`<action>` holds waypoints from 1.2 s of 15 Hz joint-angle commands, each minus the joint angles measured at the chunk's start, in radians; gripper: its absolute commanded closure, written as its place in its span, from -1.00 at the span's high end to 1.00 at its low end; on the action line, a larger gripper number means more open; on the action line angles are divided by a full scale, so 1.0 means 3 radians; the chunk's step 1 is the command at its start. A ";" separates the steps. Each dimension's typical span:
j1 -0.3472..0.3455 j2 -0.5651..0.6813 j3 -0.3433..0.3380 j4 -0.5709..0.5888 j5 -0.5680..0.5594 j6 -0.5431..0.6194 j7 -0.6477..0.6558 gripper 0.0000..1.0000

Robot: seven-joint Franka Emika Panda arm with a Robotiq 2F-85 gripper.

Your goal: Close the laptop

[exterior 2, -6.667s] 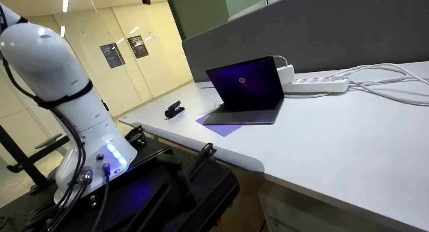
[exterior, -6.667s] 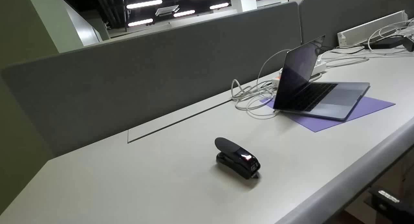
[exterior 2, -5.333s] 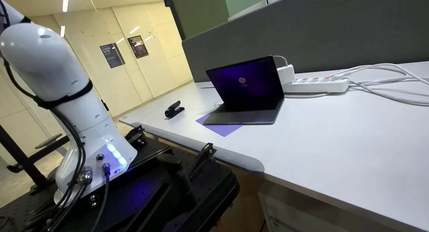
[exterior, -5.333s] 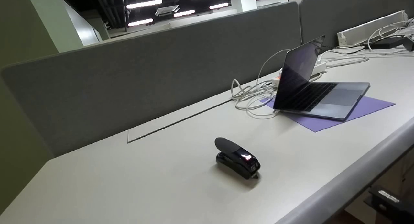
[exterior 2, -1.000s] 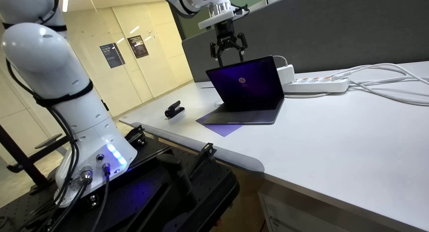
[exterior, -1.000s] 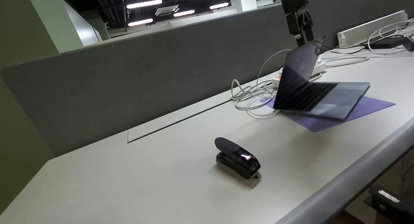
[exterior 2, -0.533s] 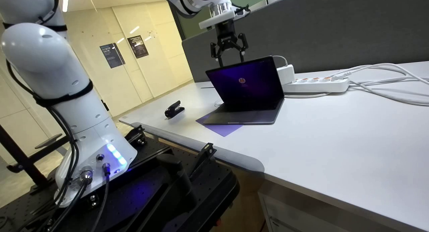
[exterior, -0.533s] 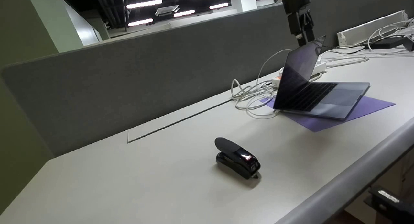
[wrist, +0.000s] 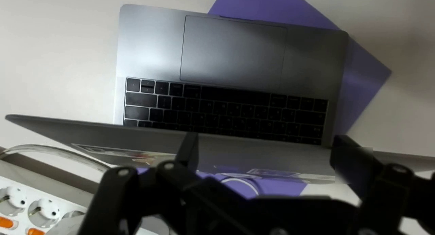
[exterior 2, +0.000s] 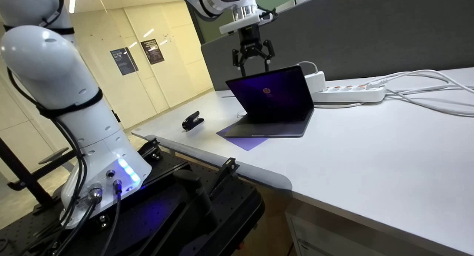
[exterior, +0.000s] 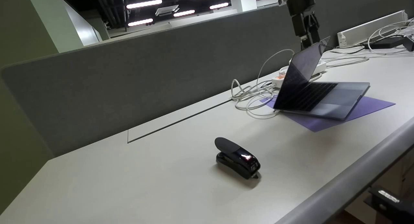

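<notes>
The dark grey laptop stands open on a purple sheet in both exterior views. Its lit purple-tinted screen faces the robot base's side. In the wrist view the keyboard deck shows, with the lid seen edge-on below it. My gripper is behind the lid at its top edge, pointing down, with the fingers apart and nothing between them. The fingertips are partly hidden by the lid in both exterior views. In the wrist view the gripper spans part of the lid's back; the fingers appear against it.
A black stapler-like object lies on the white desk. A white power strip and loose cables lie behind and beside the laptop. A grey partition runs along the desk's back.
The arm has come into view and the gripper has lowered behind the lid. In the last half second the gripper has moved toward the keyboard side and the lid has tilted slightly forward.
</notes>
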 commanded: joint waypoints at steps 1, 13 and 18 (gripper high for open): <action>-0.0031 0.0004 -0.0004 -0.0121 0.0014 0.0012 0.0059 1.00; -0.0036 0.0088 -0.0063 -0.0596 -0.0045 0.0340 0.0349 1.00; -0.0037 0.0253 -0.0122 -0.0719 -0.0054 0.0663 0.0652 1.00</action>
